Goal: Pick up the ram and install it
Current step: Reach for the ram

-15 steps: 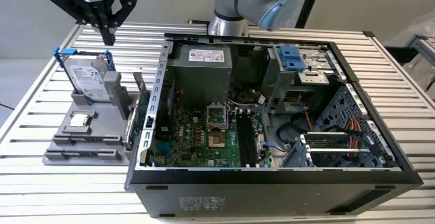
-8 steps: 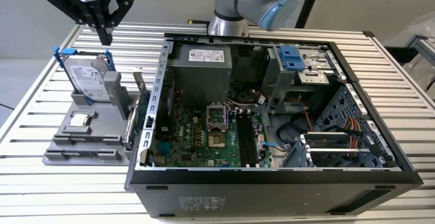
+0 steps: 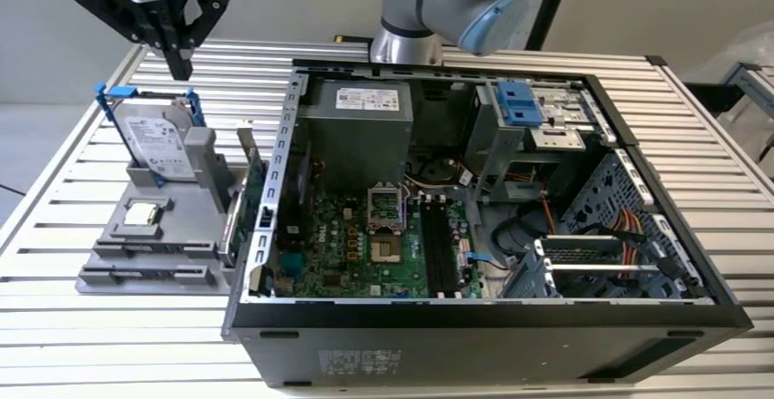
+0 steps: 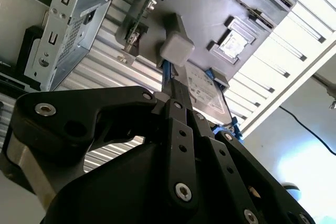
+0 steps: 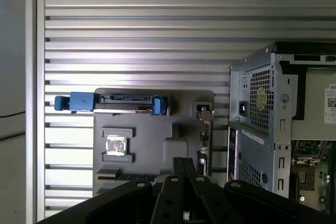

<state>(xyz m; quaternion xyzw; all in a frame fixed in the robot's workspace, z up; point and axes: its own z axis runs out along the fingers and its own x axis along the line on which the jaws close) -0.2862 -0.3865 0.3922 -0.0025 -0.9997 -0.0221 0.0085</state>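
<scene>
A thin dark stick that looks like the ram (image 3: 155, 275) lies in the front slot of the grey holder (image 3: 109, 245), on the exterior view's left. In the first wrist view the ram (image 5: 123, 176) is partly hidden by my gripper (image 5: 184, 162). High above the holder's far end, my gripper (image 3: 181, 68) hangs over the hard drive (image 3: 158, 141), well clear of the ram. Its black fingers (image 4: 169, 95) point down, pressed together with nothing between them. The motherboard's long black slots (image 3: 438, 249) lie inside the open computer case (image 3: 677, 313).
The holder also carries an upright hard drive (image 5: 113, 102) in a blue caddy, a small silver processor chip (image 3: 145, 213) and an upright green expansion card (image 3: 248, 181) next to the case wall. The slatted metal table (image 3: 49, 345) extends around. The arm's base (image 3: 411, 45) stands behind the case.
</scene>
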